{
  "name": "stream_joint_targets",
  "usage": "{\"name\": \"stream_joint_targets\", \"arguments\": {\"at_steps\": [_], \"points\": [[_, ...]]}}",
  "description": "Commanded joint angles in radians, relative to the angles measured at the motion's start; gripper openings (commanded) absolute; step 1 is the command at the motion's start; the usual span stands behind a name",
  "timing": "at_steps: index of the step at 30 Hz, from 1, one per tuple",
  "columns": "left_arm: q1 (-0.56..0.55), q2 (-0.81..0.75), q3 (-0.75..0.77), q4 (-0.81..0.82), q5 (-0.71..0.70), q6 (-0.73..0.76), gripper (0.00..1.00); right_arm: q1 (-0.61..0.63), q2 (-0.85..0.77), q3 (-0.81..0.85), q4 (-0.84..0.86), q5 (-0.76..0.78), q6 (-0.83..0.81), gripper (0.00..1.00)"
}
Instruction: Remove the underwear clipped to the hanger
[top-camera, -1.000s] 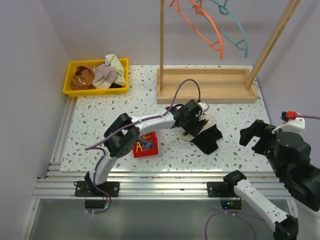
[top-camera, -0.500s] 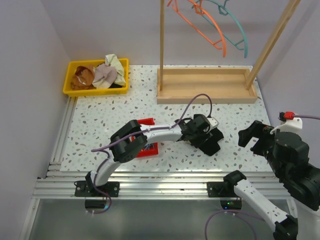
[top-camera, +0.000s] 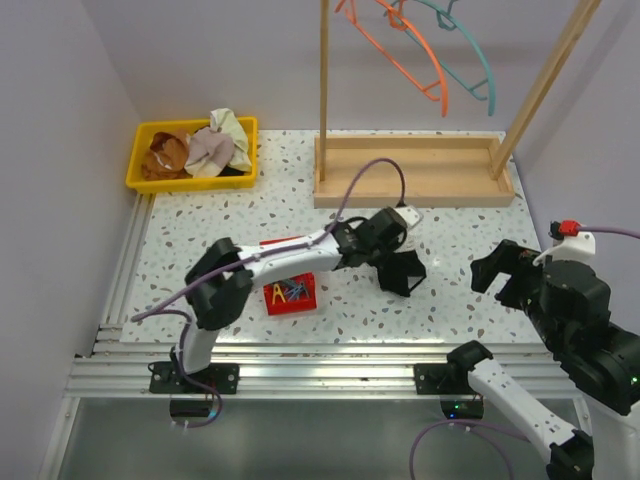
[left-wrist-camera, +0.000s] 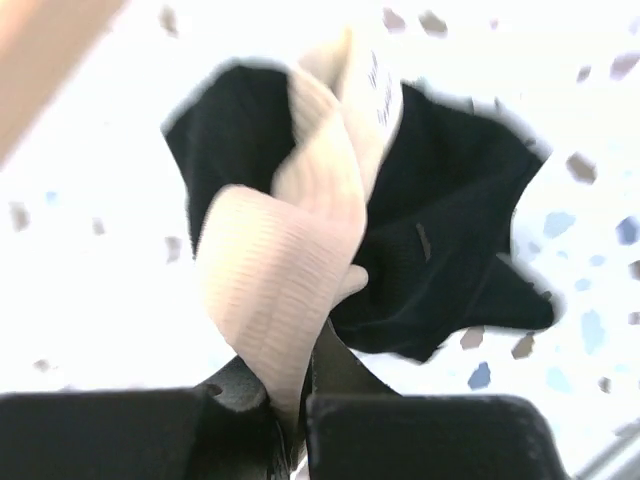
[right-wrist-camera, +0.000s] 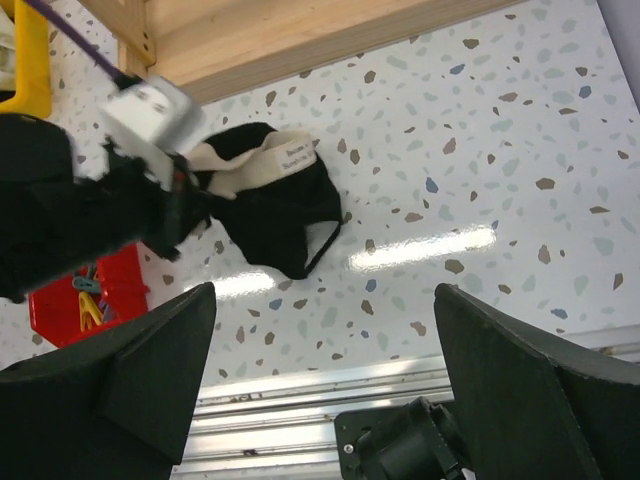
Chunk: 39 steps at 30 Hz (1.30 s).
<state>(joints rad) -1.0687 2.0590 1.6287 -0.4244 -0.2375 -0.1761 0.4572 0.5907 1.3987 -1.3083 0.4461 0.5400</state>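
Observation:
The black underwear (top-camera: 403, 274) with a cream-white band (left-wrist-camera: 285, 250) lies bunched on the speckled table, right of centre. My left gripper (top-camera: 390, 252) is shut on that band; in the left wrist view the cloth runs down between the fingers (left-wrist-camera: 345, 375). The black part (left-wrist-camera: 460, 220) hangs loose beyond. The rust-brown underwear (top-camera: 165, 152) lies in the yellow bin (top-camera: 140, 130). An orange hanger (top-camera: 405, 55) and a teal hanger (top-camera: 470, 65) hang bare on the wooden rack. My right gripper (top-camera: 505, 280) stands open and empty at the right, apart from the black underwear (right-wrist-camera: 280, 215).
A pale cream-pink cloth bundle (top-camera: 212, 148) shares the yellow bin. A red box of clips (top-camera: 290, 292) sits under the left arm. The wooden rack base (top-camera: 415, 170) with its uprights stands behind the garment. Aluminium rails (top-camera: 300, 370) edge the table's near side.
My left gripper dropped onto the black underwear, shut on its cream band and drew it a little up and left, bunching it. The right arm barely shifted.

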Motion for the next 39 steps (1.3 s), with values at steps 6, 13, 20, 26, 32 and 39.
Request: {"name": "stream_joint_targets", "arguments": {"at_steps": [6, 13, 20, 26, 32, 39], "points": [[0.297, -0.471, 0.005, -0.117, -0.088, -0.198, 0.00, -0.002, 0.037, -0.023, 0.079, -0.053, -0.026, 0.94], [0.709, -0.520, 0.036, -0.160, -0.076, -0.143, 0.00, -0.002, 0.090, -0.033, 0.144, -0.099, -0.043, 0.94], [0.957, -0.335, 0.233, -0.022, -0.114, -0.094, 0.00, 0.000, 0.127, -0.089, 0.205, -0.152, -0.038, 0.94], [1.072, -0.130, 0.381, 0.070, -0.152, -0.095, 0.00, 0.000, 0.181, -0.050, 0.172, -0.182, -0.032, 0.94], [1.168, 0.074, 0.399, 0.165, -0.095, -0.148, 0.00, -0.002, 0.250, 0.014, 0.121, -0.165, -0.028, 0.94], [1.188, 0.292, 0.431, 0.191, 0.019, -0.195, 0.03, 0.000, 0.288, 0.034, 0.090, -0.188, 0.015, 0.94]]}}
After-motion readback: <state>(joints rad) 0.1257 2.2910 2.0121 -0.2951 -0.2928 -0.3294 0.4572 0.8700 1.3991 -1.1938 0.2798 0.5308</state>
